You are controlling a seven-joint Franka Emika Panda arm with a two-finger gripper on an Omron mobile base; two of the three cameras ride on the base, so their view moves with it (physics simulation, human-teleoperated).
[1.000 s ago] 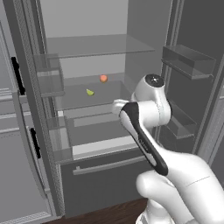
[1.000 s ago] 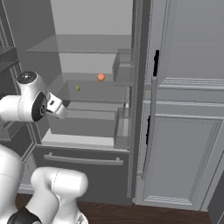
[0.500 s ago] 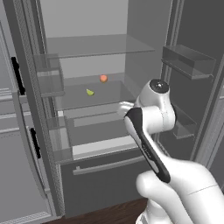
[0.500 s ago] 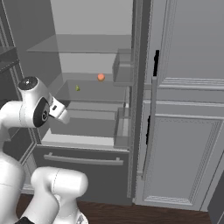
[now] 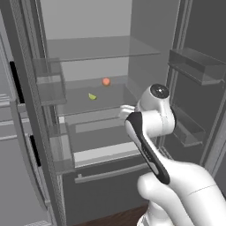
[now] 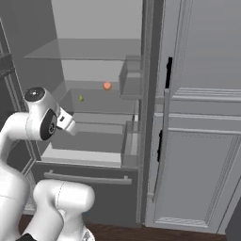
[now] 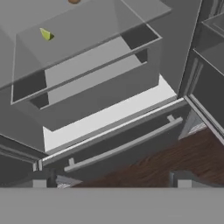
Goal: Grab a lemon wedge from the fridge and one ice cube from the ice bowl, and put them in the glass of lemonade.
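- Left base view: the fridge (image 5: pixel 110 48) stands with both doors swung wide, glass shelves and bottom drawer (image 5: pixel 108 174) exposed.
- The gripper (image 7: pixel 111 183) has its jaws spread fully, grasping nothing, facing the drawer.
- A lemon wedge (image 5: pixel 92 96) lies on the middle shelf, near a small orange fruit (image 5: pixel 106 81).

Open fridge (image 5: pixel 110 48); lemon wedge (image 5: pixel 92 96) on shelf

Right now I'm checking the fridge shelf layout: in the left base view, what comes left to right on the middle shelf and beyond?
Lemon wedge → small orange-red fruit → robot's white wrist → right door bins.
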